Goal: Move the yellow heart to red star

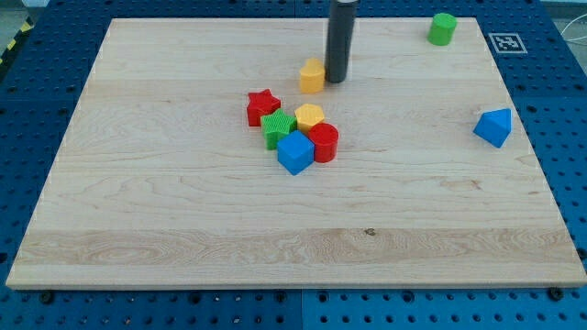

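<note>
The yellow heart lies on the wooden board in the upper middle of the view. My tip stands right beside it, on its right side, touching or nearly touching it. The red star lies below and to the left of the heart, a short gap away. It sits at the upper left of a tight cluster of blocks.
The cluster holds a green star, a yellow hexagon, a red cylinder and a blue cube. A green cylinder stands at the top right. A blue block lies at the right.
</note>
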`<action>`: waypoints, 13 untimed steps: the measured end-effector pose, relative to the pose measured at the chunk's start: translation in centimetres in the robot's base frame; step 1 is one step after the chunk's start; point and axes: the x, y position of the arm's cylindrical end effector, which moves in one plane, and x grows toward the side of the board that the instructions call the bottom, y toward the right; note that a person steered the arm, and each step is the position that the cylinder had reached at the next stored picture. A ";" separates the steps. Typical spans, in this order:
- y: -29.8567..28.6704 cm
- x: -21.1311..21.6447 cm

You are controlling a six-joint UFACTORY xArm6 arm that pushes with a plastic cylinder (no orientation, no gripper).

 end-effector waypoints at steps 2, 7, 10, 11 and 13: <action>-3.1 -0.9; -3.3 -2.5; -8.8 -2.9; -9.4 -2.9; -8.7 -2.7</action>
